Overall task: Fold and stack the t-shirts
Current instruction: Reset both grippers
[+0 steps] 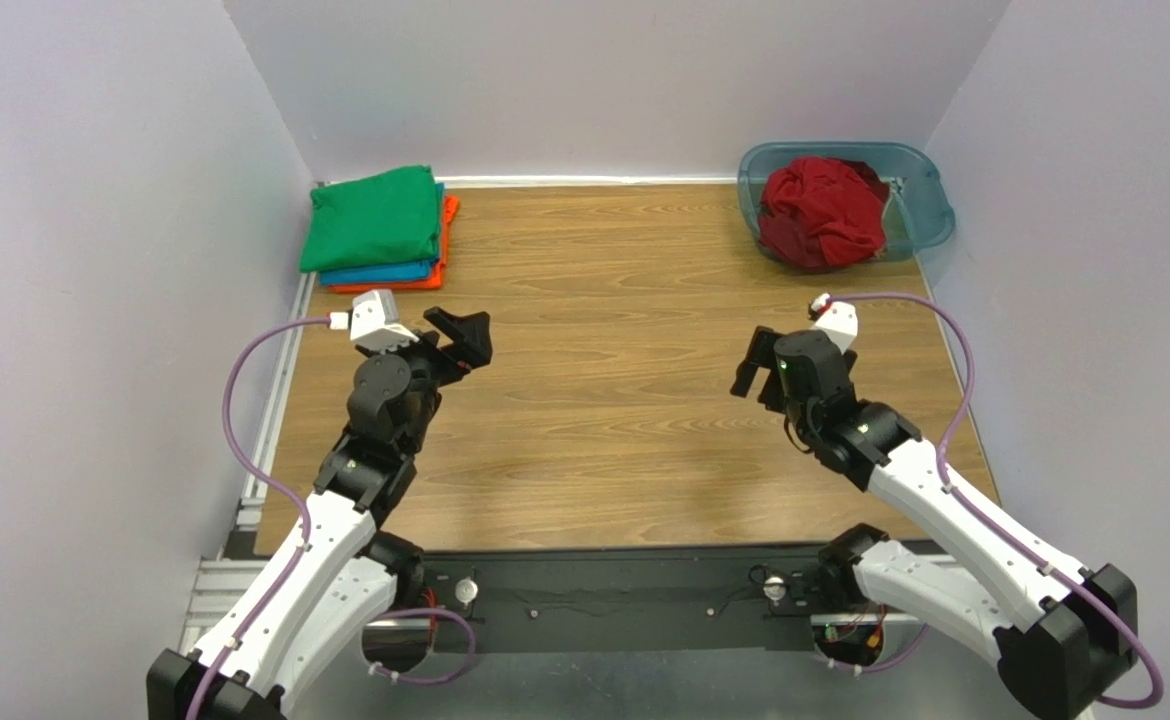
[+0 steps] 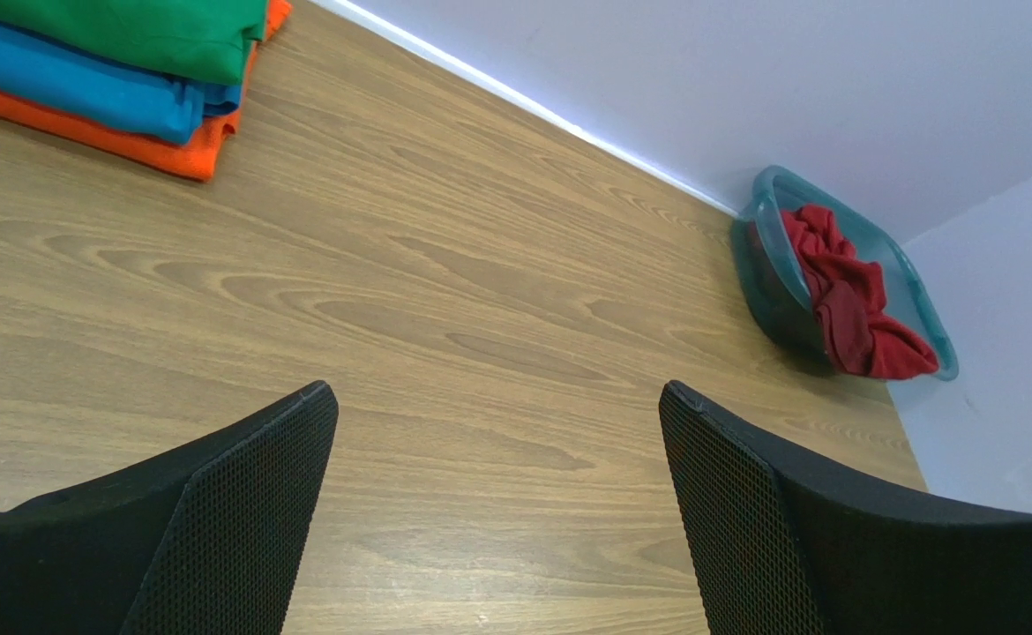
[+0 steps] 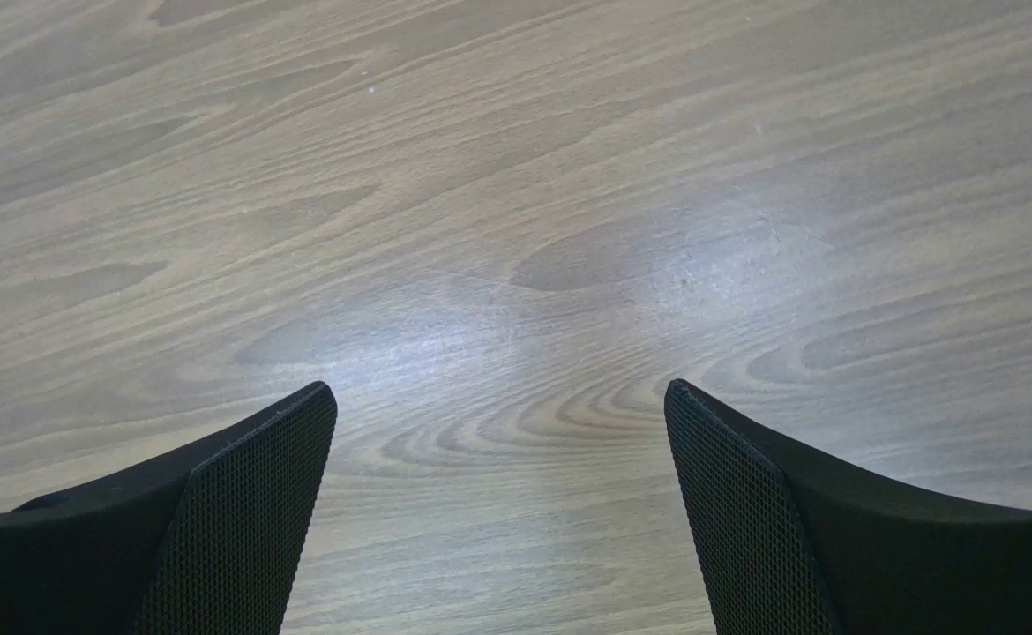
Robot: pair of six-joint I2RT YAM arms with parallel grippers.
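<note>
Wood-grain surface (image 1: 621, 420) with a pile and a tub on it.
A stack of folded shirts (image 1: 376, 222) sits in the far left corner, the orange shirt (image 2: 150, 148) lowest and flat on the wood. A blue-grey plastic tub (image 1: 926, 207) stands in the far right corner, well apart.

Robot lab test cell indicated. Wood-grain table (image 1: 621, 420) enclosed on three sides by plain pale wall panels (image 1: 606, 75). Aluminium framing rail (image 1: 283, 383) seen along table's left edge. Left arm (image 1: 339, 518) and right arm (image 1: 937, 503) fixed to black base plate (image 1: 621, 608) at near edge; purple cable (image 1: 968, 360) routed along each. Small metal fittings (image 1: 465, 591) seen on plate.
</note>
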